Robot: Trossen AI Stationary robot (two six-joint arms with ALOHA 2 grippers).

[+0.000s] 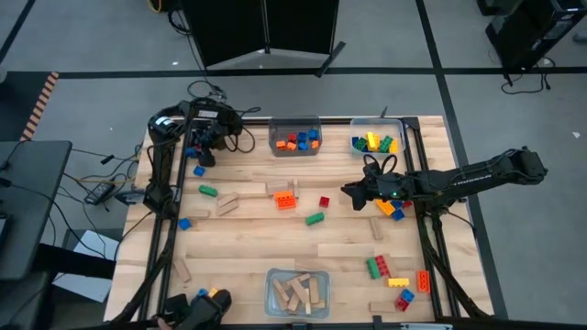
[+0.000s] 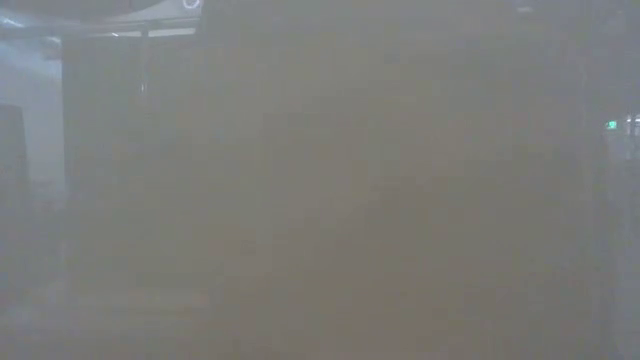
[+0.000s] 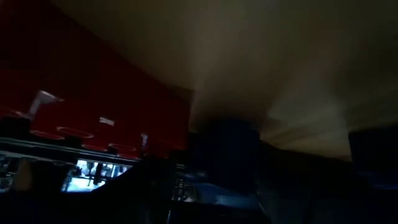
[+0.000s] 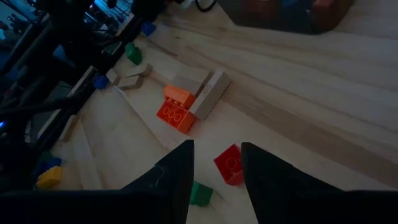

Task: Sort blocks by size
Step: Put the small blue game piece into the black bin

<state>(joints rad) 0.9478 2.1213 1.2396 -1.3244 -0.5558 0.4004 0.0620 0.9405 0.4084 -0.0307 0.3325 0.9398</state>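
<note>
The right gripper (image 1: 349, 192) hovers with parted fingers, grasping nothing, just right of a small red studded plastic brick (image 1: 324, 202) at the wooden table's (image 1: 238, 247) middle. An orange studded brick (image 1: 286, 199) lies left, touching a tan wooden block (image 1: 283, 187). The left gripper (image 1: 204, 151) waits far left; its state is unclear.

Studded coloured blocks (image 1: 286, 198) and tan wooden blocks (image 1: 227, 203), scattered flat across table
</note>
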